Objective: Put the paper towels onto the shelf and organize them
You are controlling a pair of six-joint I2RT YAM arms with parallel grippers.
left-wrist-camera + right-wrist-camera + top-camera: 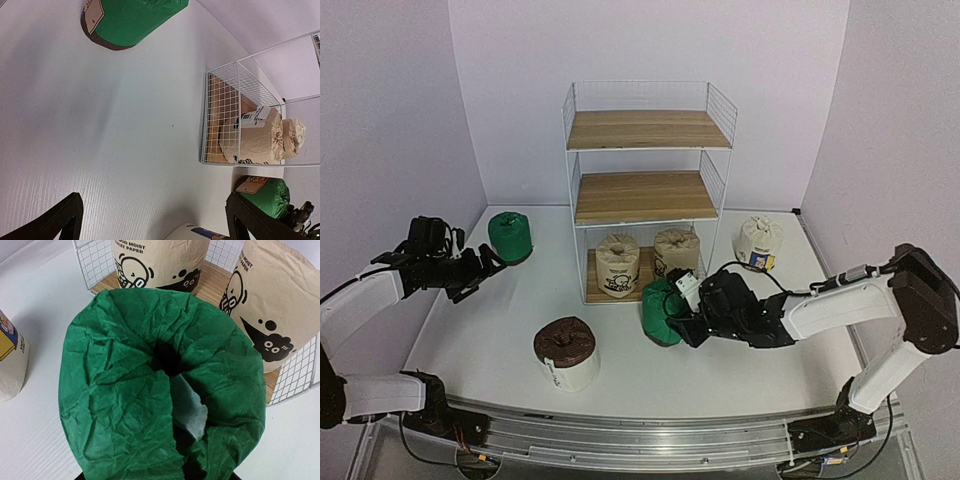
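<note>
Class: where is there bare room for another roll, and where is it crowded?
The shelf's top board and middle board are bare. The table lies bare between the left green roll, the brown-topped roll and the shelf. Crowded: the bottom board, holding two beige rolls, with the front green roll right before it.

The top camera looks down from high behind, over the whole counter [500, 320] to the shelf [645, 130]. The left wrist one looks low along the counter, turned sideways. The right wrist one sits close upon a green roll [160, 390]. All share the shelf's bottom tier.
</note>
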